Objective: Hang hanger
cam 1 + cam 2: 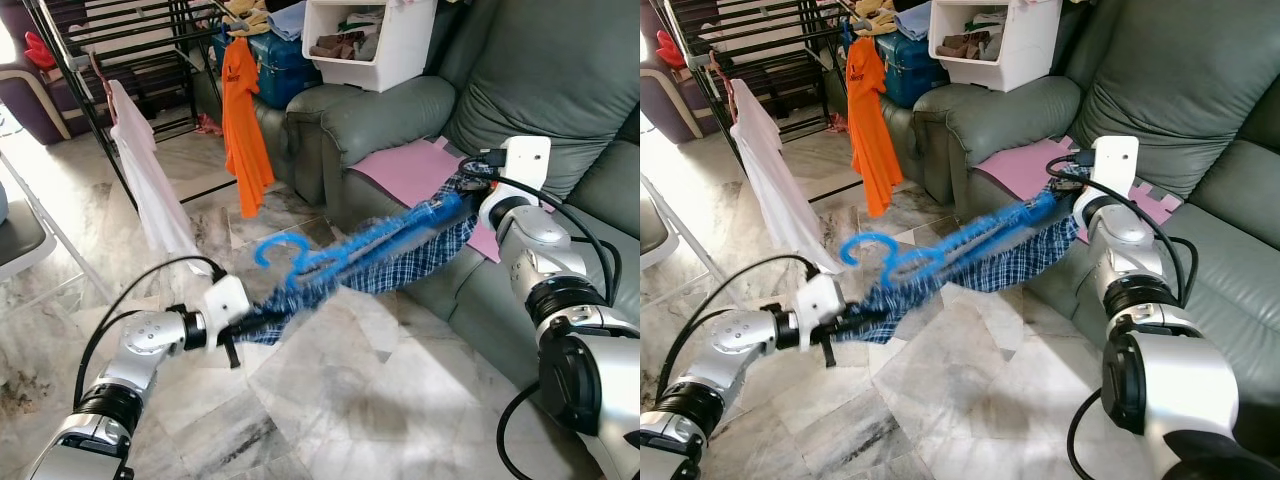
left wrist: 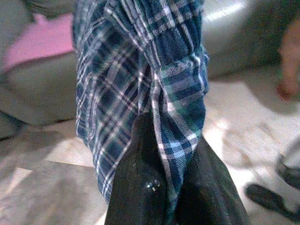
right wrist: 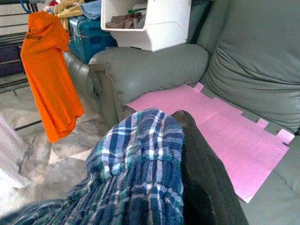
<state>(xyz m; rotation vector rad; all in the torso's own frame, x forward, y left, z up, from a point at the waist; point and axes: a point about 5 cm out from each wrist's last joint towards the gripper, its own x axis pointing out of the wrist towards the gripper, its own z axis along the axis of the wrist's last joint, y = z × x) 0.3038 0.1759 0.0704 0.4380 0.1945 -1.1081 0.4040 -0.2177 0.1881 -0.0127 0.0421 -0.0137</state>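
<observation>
Blue plaid shorts (image 1: 400,255) stretch in the air between both grippers, above the marble floor (image 1: 380,400) beside the sofa (image 1: 560,90). The left gripper (image 1: 240,328) is clamped on the lower end of the cloth; the right gripper (image 1: 468,190) pinches the upper end by the pink mat (image 1: 410,168). The blue hanger (image 1: 300,255) lies along the shorts, its hook free near the left gripper. Motion blur smears it, but its arms show along the cloth.

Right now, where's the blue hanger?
Head views: the blue hanger hangs mid-air over the marble floor, in front of the sofa, along the plaid cloth stretched between both tools.
</observation>
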